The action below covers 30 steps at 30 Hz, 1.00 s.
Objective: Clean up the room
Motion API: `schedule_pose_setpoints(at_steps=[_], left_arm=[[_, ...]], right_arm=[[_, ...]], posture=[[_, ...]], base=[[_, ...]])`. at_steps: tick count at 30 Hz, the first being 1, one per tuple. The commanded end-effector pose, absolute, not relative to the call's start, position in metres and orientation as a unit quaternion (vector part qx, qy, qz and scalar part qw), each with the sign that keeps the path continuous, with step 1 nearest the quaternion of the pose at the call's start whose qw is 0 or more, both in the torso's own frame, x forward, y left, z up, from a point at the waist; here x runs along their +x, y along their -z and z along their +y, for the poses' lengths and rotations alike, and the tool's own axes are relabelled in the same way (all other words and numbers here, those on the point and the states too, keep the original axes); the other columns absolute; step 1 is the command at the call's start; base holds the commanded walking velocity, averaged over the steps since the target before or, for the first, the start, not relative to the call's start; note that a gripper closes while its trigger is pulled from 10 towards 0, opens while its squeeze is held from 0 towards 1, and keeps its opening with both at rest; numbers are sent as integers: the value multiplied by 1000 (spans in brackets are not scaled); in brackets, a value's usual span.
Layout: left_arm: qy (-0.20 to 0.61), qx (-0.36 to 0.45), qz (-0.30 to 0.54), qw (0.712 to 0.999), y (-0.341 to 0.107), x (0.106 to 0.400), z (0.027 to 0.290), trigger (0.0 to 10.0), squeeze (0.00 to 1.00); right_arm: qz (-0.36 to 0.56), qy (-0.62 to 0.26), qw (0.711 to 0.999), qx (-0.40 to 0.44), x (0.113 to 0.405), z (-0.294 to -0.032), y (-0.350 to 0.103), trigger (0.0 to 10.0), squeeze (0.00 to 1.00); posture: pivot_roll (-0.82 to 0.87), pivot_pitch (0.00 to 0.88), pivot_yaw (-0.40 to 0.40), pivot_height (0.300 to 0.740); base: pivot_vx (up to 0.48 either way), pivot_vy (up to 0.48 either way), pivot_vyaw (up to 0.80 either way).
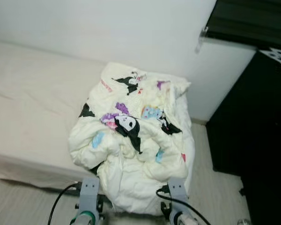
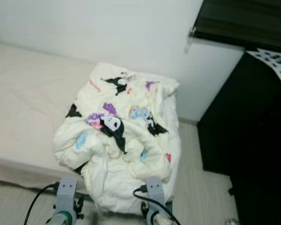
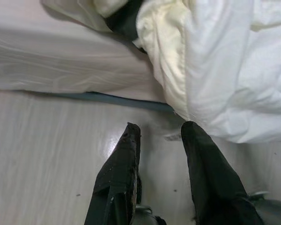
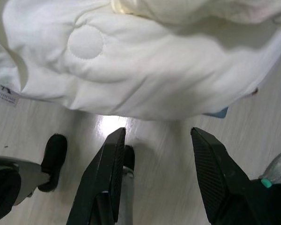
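A crumpled cream quilt (image 1: 133, 136) printed with cartoon figures is heaped on the end of the bed (image 1: 33, 103), and its lower edge hangs over the side toward the floor. Both silver arms (image 1: 89, 197) (image 1: 178, 194) are low in front of it. My left gripper (image 3: 161, 129) is open over the pale floor, just short of the hanging quilt edge (image 3: 215, 93). The right gripper (image 4: 158, 133) is also open, its fingers close below the quilt's white underside (image 4: 131, 70). Nothing is between either pair of fingers.
A tall black cabinet (image 1: 253, 131) stands to the right of the bed, with a strip of pale wood floor (image 1: 215, 187) between. A plastic bottle (image 4: 277, 168) lies on the floor by my right gripper. A white wall (image 1: 131, 33) runs behind the bed.
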State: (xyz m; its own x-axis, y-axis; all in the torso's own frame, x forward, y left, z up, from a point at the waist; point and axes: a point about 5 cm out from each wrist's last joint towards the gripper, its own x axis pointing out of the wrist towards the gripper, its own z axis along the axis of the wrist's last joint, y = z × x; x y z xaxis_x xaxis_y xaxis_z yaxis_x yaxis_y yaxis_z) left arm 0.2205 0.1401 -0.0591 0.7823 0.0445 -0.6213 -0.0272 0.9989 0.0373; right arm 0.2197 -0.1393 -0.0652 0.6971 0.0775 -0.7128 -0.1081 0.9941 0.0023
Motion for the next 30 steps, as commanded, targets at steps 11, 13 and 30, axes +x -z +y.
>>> schedule_pose_setpoints(at_steps=[11, 13, 30], left_arm=[[-25, 22, 325, 945, 59, 220, 144, 10000, 0], [-25, 23, 323, 946, 58, 222, 144, 10000, 0], [-45, 20, 300, 953, 52, 228, 147, 10000, 0]], right_arm=[[395, -47, 917, -18, 216, -141, 68, 10000, 0], [394, -49, 918, -17, 217, -141, 67, 10000, 0], [388, -41, 920, -16, 223, -140, 64, 10000, 0]], posture=[[7, 0, -51, 740], [7, 0, -53, 740], [15, 10, -48, 740]], base=[[0, 0, -145], [0, 0, -800], [0, 85, -424]])
